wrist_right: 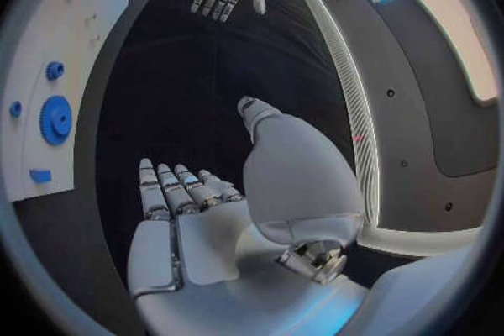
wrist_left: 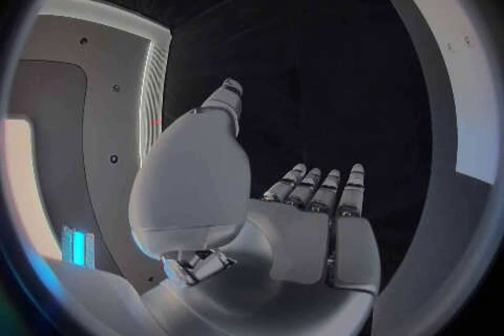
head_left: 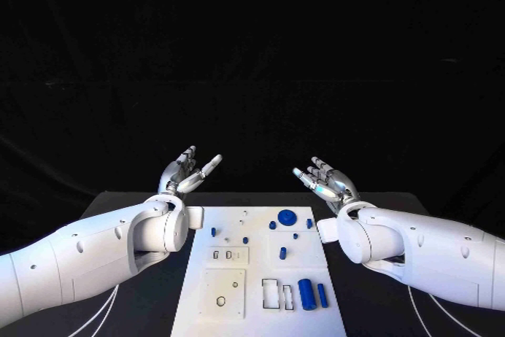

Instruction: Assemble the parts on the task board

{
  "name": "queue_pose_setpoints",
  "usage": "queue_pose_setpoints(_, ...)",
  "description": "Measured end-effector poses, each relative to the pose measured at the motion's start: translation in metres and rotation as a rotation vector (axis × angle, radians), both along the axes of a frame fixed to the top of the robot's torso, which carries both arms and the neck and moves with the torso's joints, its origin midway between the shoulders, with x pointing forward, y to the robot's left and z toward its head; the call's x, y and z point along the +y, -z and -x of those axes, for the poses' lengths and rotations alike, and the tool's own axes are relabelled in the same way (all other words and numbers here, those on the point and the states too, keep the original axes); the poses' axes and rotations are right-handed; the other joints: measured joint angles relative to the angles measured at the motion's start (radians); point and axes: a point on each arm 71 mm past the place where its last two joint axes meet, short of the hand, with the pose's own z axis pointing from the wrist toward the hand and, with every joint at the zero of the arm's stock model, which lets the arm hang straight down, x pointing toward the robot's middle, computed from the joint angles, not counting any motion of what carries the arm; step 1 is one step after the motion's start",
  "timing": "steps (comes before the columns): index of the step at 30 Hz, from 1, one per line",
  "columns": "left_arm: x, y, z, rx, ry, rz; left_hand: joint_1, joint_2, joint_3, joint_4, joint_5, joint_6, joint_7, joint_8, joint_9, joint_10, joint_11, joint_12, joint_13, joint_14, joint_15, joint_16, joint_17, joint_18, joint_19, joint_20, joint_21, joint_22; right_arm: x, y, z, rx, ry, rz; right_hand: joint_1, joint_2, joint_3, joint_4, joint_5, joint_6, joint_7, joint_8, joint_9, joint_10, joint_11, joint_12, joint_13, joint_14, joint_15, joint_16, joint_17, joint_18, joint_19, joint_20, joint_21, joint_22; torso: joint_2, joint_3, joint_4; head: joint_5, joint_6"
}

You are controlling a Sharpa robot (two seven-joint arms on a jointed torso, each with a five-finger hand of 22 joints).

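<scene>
Both the left hand and right hand are hovering empty, fingers spread wide. Blue parts are lying on the task board.

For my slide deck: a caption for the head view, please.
Both hands, left hand and right hand, raised open above the task board with blue parts unassembled.

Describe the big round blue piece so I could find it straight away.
Start at the white board in the middle of the black table, between the two raised hands. Go to its far end, right of centre: there sits the gear, a blue toothed disc. It is round and the widest blue piece, whereas the pegs near it are small.
</scene>
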Motion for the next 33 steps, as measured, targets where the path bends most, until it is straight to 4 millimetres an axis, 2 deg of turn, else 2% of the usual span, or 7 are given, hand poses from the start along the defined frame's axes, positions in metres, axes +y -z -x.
queue_pose_setpoints(5,-0.002,0.000,0.000,-0.004,0.025,0.006,0.033,0.011,0.011,0.011,0.000,0.024,0.002,0.006,0.005,0.019,0.019,0.006,0.004,0.021,0.021,0.006,0.006,0.015,0.011,0.011,0.007,0.003,0.003,-0.001,-0.005,0.014,-0.082,0.005,0.072,-0.011,0.036,-0.035,0.001,0.091,0.006,0.033,0.022,0.124,0.002,0.027,0.013,0.123,-0.001,0.035,0.022,0.001,0.076,0.002,0.030,0.015,0.000,0.0000,-0.0003,0.000,0.000)
queue_pose_setpoints(8,-0.002,0.000,0.000,-0.005,0.032,0.008,0.050,0.019,0.026,0.011,0.000,0.048,0.003,0.017,0.011,0.042,0.036,0.013,0.008,0.049,0.027,0.018,0.013,0.015,0.023,0.018,0.014,0.007,0.004,-0.001,-0.006,0.021,-0.113,0.005,0.098,-0.019,0.055,-0.059,-0.002,0.160,0.011,0.057,0.037,0.222,-0.002,0.043,0.020,0.213,-0.009,0.059,0.037,0.023,0.144,0.003,0.057,0.027,0.000,0.0000,-0.0003,0.000,0.000)
queue_pose_setpoints(10,0.003,-0.005,0.003,-0.012,0.048,0.013,0.069,0.038,0.050,0.010,-0.001,0.099,0.006,0.035,0.022,0.106,0.053,0.029,0.016,0.114,0.033,0.039,0.026,0.015,0.073,0.018,0.033,0.015,-0.003,-0.006,-0.012,-0.033,-0.124,0.074,0.118,-0.028,0.071,-0.089,-0.007,0.241,0.017,0.084,0.055,0.339,-0.009,0.061,0.027,0.321,-0.021,0.088,0.054,0.032,0.243,0.003,0.096,0.043,0.007,-0.0005,-0.0002,0.000,-0.006)
queue_pose_setpoints(15,0.018,-0.013,0.003,-0.030,0.052,0.010,0.116,0.085,0.116,0.004,-0.017,0.305,0.021,0.106,0.064,0.391,0.085,0.087,0.036,0.376,0.023,0.123,0.076,0.064,0.300,0.017,0.116,0.049,-0.016,-0.024,-0.023,-0.189,-0.147,0.257,0.145,-0.048,0.122,-0.150,-0.007,0.454,0.033,0.152,0.098,0.584,-0.034,0.089,0.037,0.547,-0.054,0.146,0.084,0.070,0.434,-0.001,0.170,0.070,0.033,-0.0012,0.0013,-0.004,-0.014)
queue_pose_setpoints(22,0.012,-0.025,0.009,-0.055,0.123,0.013,0.155,0.111,0.193,-0.017,-0.023,0.558,0.052,0.191,0.114,0.701,0.077,0.124,0.048,0.660,-0.013,0.203,0.125,0.101,0.536,0.012,0.195,0.068,-0.009,-0.036,-0.025,-0.310,-0.226,0.455,0.146,-0.077,0.201,-0.226,-0.007,0.672,0.065,0.205,0.130,0.802,-0.069,0.086,0.041,0.751,-0.097,0.184,0.101,0.086,0.598,-0.019,0.235,0.085,0.058,-0.0025,0.0071,-0.009,-0.017)
queue_pose_setpoints(24,0.012,-0.028,0.011,-0.063,0.139,0.012,0.160,0.106,0.211,-0.023,-0.024,0.597,0.059,0.203,0.121,0.751,0.073,0.128,0.049,0.705,-0.020,0.213,0.133,0.116,0.574,0.010,0.206,0.068,-0.008,-0.039,-0.025,-0.332,-0.242,0.505,0.139,-0.088,0.216,-0.238,-0.007,0.708,0.071,0.209,0.134,0.836,-0.077,0.077,0.042,0.791,-0.106,0.192,0.105,0.088,0.627,-0.026,0.248,0.089,0.067,-0.0037,0.0096,-0.012,-0.017)
queue_pose_setpoints(33,0.009,-0.047,0.026,-0.090,0.221,0.018,0.177,0.098,0.263,-0.049,-0.027,0.693,0.078,0.228,0.135,0.883,0.060,0.128,0.052,0.820,-0.043,0.233,0.156,0.117,0.669,0.000,0.225,0.065,0.002,-0.052,-0.026,-0.401,-0.322,0.770,0.102,-0.130,0.230,-0.266,-0.005,0.818,0.091,0.236,0.149,0.960,-0.114,0.071,0.056,0.948,-0.153,0.253,0.153,0.100,0.737,-0.064,0.320,0.116,0.109,-0.0094,0.0211,-0.025,-0.011)
